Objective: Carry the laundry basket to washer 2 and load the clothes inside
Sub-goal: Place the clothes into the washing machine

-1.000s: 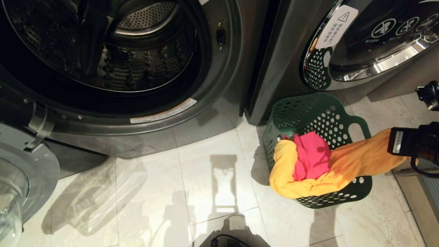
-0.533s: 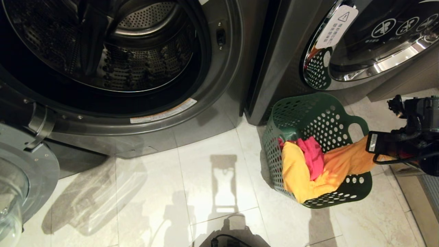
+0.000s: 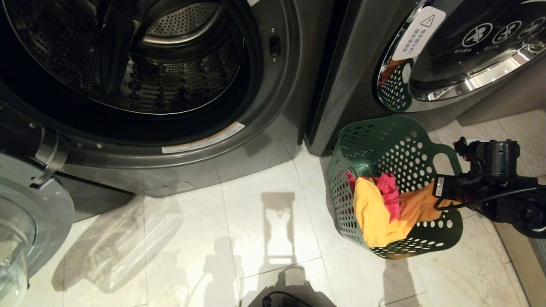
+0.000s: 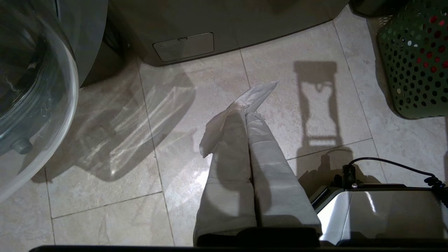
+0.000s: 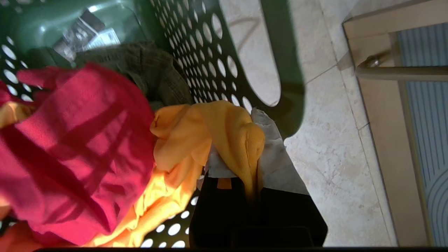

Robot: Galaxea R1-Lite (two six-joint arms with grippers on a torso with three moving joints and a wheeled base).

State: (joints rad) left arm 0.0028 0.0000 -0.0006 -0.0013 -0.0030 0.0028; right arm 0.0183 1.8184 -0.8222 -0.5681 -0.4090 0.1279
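Note:
The dark green laundry basket (image 3: 384,140) stands on the floor tiles before two dark grey washers; no numeral shows on either. The left washer (image 3: 273,128) has its door swung open and its drum (image 3: 140,64) bare. In the basket lie a yellow-orange garment (image 3: 375,213), a pink one (image 3: 390,192) and a dark knit piece (image 5: 150,70). My right gripper (image 3: 439,192) hangs at the basket's right rim, shut on a fold of the yellow-orange garment (image 5: 224,133). Parked over the tiles, my left gripper (image 4: 246,112) is shut with nothing in it.
The open glass door (image 3: 25,221) juts out at the left. The right washer's chrome-rimmed door (image 3: 469,51) is closed. A wood-framed panel (image 5: 385,105) stands right of the basket. My base (image 3: 286,298) sits at the near edge.
My right gripper has moved left and down to the basket's rim, still gripping the yellow-orange garment. The cloth has sunk lower into the basket.

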